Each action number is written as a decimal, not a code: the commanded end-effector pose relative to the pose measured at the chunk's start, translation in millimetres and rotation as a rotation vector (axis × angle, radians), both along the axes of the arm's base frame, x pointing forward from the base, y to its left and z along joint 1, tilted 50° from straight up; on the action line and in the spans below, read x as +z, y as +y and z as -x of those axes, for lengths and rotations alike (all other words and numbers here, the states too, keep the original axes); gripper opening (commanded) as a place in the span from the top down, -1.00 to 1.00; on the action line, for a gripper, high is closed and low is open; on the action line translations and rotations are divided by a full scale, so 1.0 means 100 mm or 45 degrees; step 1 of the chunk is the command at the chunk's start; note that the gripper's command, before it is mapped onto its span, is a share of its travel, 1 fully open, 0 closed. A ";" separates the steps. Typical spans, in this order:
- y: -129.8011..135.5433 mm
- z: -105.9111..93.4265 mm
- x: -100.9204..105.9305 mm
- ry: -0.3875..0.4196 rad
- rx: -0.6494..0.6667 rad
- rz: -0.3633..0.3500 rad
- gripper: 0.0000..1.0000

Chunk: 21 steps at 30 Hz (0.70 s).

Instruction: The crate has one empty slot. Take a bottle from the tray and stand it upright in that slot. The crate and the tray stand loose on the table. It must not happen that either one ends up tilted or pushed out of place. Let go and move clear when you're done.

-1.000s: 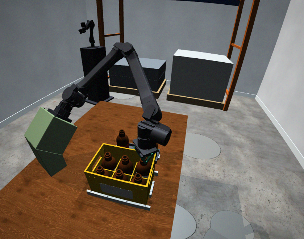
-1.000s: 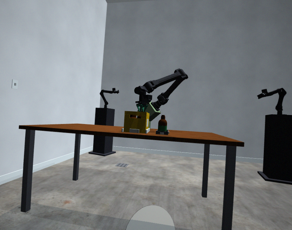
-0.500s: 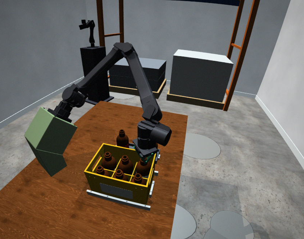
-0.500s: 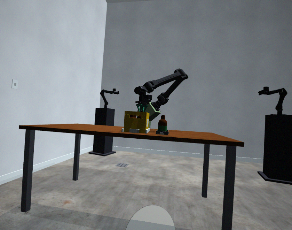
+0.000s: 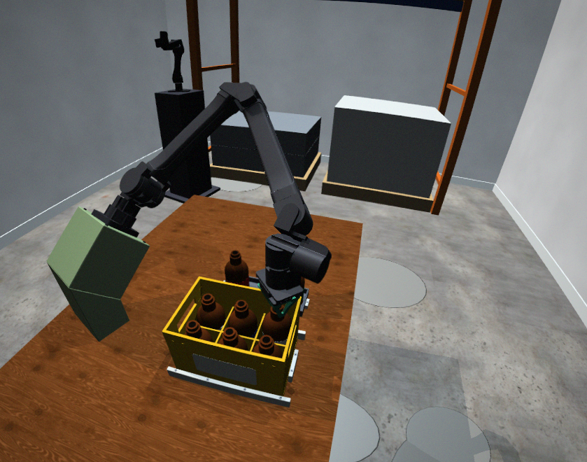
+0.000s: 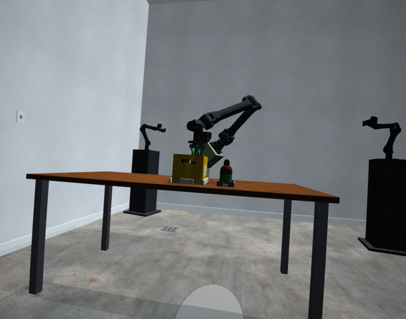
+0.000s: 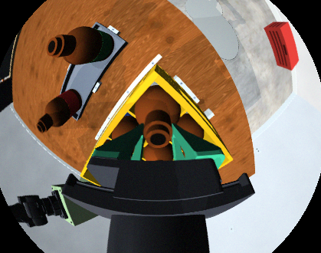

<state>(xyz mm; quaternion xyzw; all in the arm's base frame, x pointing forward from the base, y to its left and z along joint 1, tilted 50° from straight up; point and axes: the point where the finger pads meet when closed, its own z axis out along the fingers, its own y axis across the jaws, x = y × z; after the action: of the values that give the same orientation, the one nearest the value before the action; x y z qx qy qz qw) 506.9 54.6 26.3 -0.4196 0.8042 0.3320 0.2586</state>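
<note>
The yellow crate point(image 5: 184, 309) point(image 6: 189, 168) point(image 7: 143, 82) stands near the table's right edge, with brown bottles point(image 5: 209, 309) upright in its slots. My gripper point(image 5: 283, 305) point(image 6: 196, 150) point(image 7: 158, 127) points straight down over the crate's back right slot. It is shut on the neck of a brown bottle point(image 5: 276, 324) point(image 7: 158, 129), which stands upright with its body down inside that slot. Just behind the crate, the grey tray point(image 6: 225, 183) point(image 7: 80, 87) holds two more upright bottles, one with a green label point(image 5: 236, 268) point(image 6: 225, 171) point(image 7: 76, 45) and one with a red label point(image 7: 58, 111).
The wooden table point(image 5: 85, 397) point(image 6: 127, 178) ends close to the crate's right side. A green block point(image 5: 96, 263) at the arm's base hangs over the table's left edge. Boxes on pallets point(image 5: 387, 144) and other arms on black pedestals point(image 6: 388, 202) stand well off the table.
</note>
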 end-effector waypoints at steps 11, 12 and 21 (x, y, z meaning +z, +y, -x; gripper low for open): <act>0.04 -0.06 0.01 -0.016 -0.007 0.003 1.00; 0.05 -0.05 -0.01 -0.010 -0.006 0.002 1.00; 0.09 -0.07 -0.01 -0.018 -0.003 0.003 1.00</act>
<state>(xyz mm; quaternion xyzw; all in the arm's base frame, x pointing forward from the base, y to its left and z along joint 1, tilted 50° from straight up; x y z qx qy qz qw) 507.8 61.2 20.7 -0.4204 0.8038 0.3322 0.2585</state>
